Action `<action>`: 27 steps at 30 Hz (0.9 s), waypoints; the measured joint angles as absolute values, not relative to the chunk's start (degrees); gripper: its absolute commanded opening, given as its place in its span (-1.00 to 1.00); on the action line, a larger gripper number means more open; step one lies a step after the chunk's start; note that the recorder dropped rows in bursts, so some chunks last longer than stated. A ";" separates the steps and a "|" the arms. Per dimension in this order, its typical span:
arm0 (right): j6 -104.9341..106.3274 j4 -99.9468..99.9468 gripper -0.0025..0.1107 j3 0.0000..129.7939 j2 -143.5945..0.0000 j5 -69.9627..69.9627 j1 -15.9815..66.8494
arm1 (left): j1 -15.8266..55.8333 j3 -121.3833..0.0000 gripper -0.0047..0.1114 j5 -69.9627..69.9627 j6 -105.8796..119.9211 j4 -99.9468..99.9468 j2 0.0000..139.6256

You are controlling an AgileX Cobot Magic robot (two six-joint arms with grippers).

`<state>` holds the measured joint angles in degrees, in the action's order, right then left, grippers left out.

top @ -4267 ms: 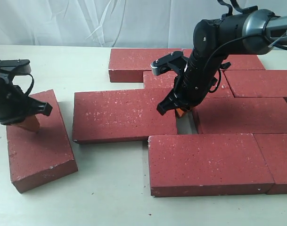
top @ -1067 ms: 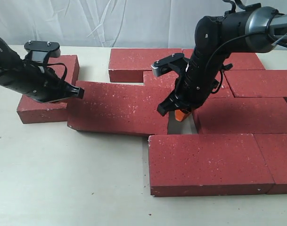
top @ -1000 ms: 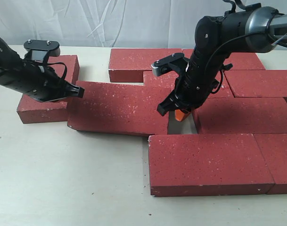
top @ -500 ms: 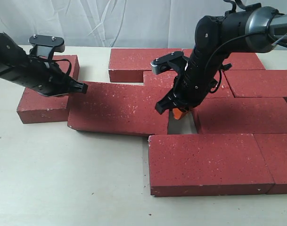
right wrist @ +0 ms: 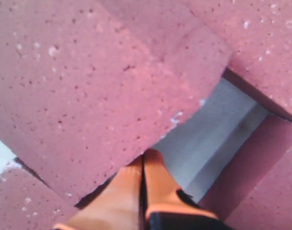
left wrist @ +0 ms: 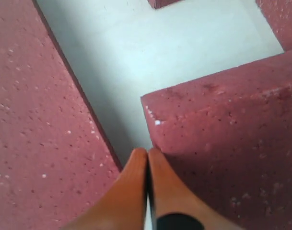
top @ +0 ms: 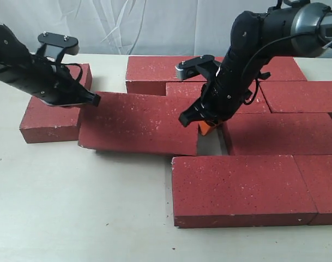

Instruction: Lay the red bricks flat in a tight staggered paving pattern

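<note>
Several dark-red bricks lie flat on the pale table. A loose middle brick point(top: 138, 123) is held up skewed between my grippers, its left end near another brick point(top: 54, 112) at far left. My left gripper point(top: 91, 99) is shut and empty, its orange tips point(left wrist: 146, 155) at the corner of the skewed brick point(left wrist: 227, 139) beside the left brick point(left wrist: 40, 124). My right gripper point(top: 205, 126) is also shut and empty, its tips point(right wrist: 145, 158) at the right end of the skewed brick point(right wrist: 88, 86), over a small gap point(right wrist: 217, 129) in the paving.
Packed bricks fill the back and right: a front-row brick point(top: 242, 188), a brick right of the gap point(top: 280, 134) and back-row bricks point(top: 163, 73). Bare table point(top: 78, 207) lies at front left. A white curtain point(top: 127, 24) hangs behind.
The left arm slid its brick from front left to the back left, then pushed against the middle brick. That brick has turned askew. The right gripper has risen slightly at the gap.
</note>
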<state>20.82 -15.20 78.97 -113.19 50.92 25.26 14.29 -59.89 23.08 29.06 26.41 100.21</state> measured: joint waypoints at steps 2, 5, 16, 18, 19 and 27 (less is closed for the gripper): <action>22.07 -17.44 -0.97 78.97 -111.95 51.38 25.12 | 14.20 -59.89 -0.92 23.22 27.83 24.34 97.86; 22.84 -20.23 -0.97 78.97 -110.82 51.70 24.99 | 14.20 -59.99 -0.92 24.55 24.22 19.60 94.60; 23.15 -27.10 -0.97 79.36 -111.79 46.84 32.16 | 14.20 -60.04 -0.92 43.89 2.20 -12.13 93.00; 23.15 -27.69 -0.97 81.91 -113.35 47.86 32.78 | 13.17 -60.04 -0.92 44.12 0.00 -13.68 93.00; 23.15 -27.90 -0.97 83.32 -114.06 49.46 32.78 | 12.74 -60.04 -0.92 44.79 0.00 -13.65 93.00; 23.16 -25.06 -0.97 85.30 -115.88 58.95 32.78 | 12.25 -60.04 -0.84 47.85 8.79 -4.65 93.26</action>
<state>23.16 -25.06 85.30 -115.88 58.95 32.78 12.25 -60.04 47.85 8.79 -4.65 93.26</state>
